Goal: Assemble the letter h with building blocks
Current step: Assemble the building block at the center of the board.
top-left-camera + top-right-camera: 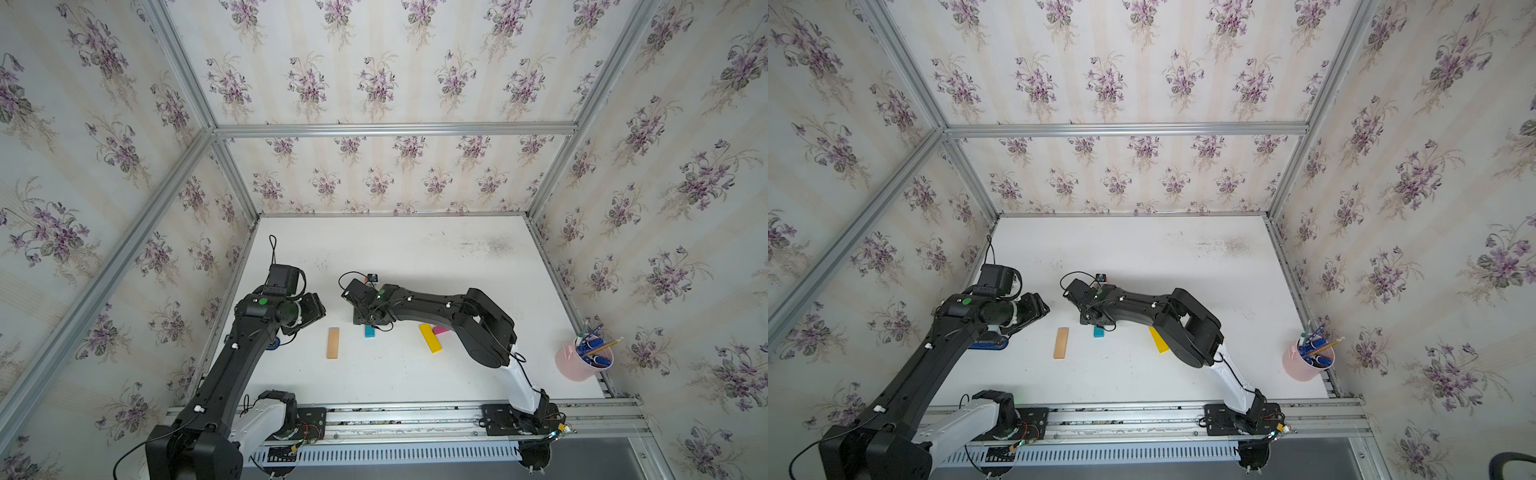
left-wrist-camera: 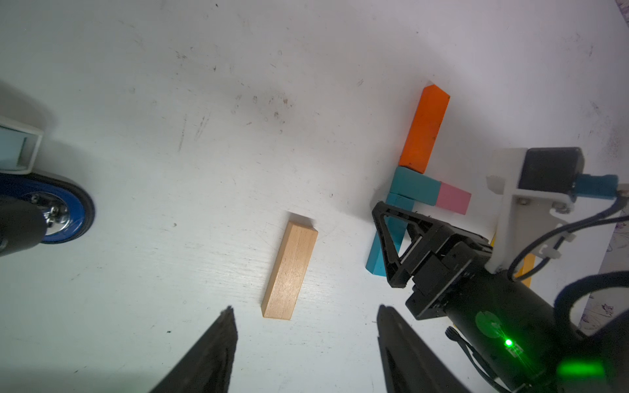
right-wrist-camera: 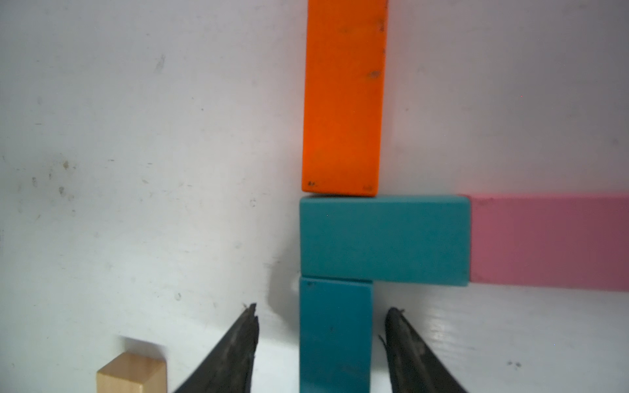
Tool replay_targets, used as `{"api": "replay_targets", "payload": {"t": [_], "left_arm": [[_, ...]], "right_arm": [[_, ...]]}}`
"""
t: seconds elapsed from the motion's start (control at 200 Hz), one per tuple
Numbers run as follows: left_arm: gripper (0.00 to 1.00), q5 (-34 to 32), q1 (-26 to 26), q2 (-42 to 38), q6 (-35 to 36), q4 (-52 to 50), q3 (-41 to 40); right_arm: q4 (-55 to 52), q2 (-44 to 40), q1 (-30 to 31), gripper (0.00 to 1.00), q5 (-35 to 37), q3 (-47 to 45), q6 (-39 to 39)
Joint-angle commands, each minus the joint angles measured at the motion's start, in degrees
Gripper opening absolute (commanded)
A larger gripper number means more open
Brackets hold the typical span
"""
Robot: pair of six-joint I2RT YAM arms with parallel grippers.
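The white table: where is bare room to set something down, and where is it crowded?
Bare: far half of the table to the back wall; the near strip between the plain wood block and the front rail; between the yellow block and the pink cup. Crowded: the orange block, teal blocks and pink block, touching, at the right fingers.

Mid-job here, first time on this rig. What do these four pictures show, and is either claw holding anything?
The left arm and right arm each end in a two-fingered claw. The two wide pictures look down from overhead; the two close ones come from wrist cameras. The right gripper straddles a long teal block, jaws open, not gripping. That block, a short teal block, an orange block and a pink block lie butted together on the table. The left gripper is open and empty near a plain wood block. A yellow block and a pink cup of pens sit aside.
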Motion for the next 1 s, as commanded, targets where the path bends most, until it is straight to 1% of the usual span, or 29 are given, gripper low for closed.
{"api": "replay_targets", "payload": {"t": [0.0, 0.115, 0.285, 0.48, 0.689, 0.854, 0.994], "left_arm": [[0.68, 0.26, 0.0, -0.21, 0.73, 0.86, 0.18], [0.68, 0.34, 0.03, -0.24, 0.6, 0.86, 0.07], [0.68, 0.51, 0.03, -0.15, 0.63, 1.0, -0.18], [0.68, 0.28, 0.02, 0.02, 0.73, 1.07, -0.39], [0.68, 0.38, 0.03, 0.34, 0.73, 1.13, -0.22], [0.68, 0.34, 0.03, 0.52, 0.77, 1.13, -0.05], [0.68, 0.17, 0.01, 0.62, 0.99, 1.21, -0.04]], "right_arm": [[-6.69, -0.35, 0.51, 0.59, -2.24, -1.46, 1.46], [-6.32, -2.15, 0.55, 0.53, -2.22, -3.93, 2.59], [-6.53, -2.27, 0.73, 0.5, -2.47, -4.3, 2.77], [-6.37, -1.48, 0.81, 0.48, -2.77, -3.45, 2.16], [-6.39, -0.63, 0.73, 0.41, -3.0, -1.99, 0.93], [-5.79, -0.06, 0.72, 0.36, -4.56, -1.5, 0.33], [-5.15, 0.11, 0.81, 0.34, -5.3, -1.5, 0.05]]}}
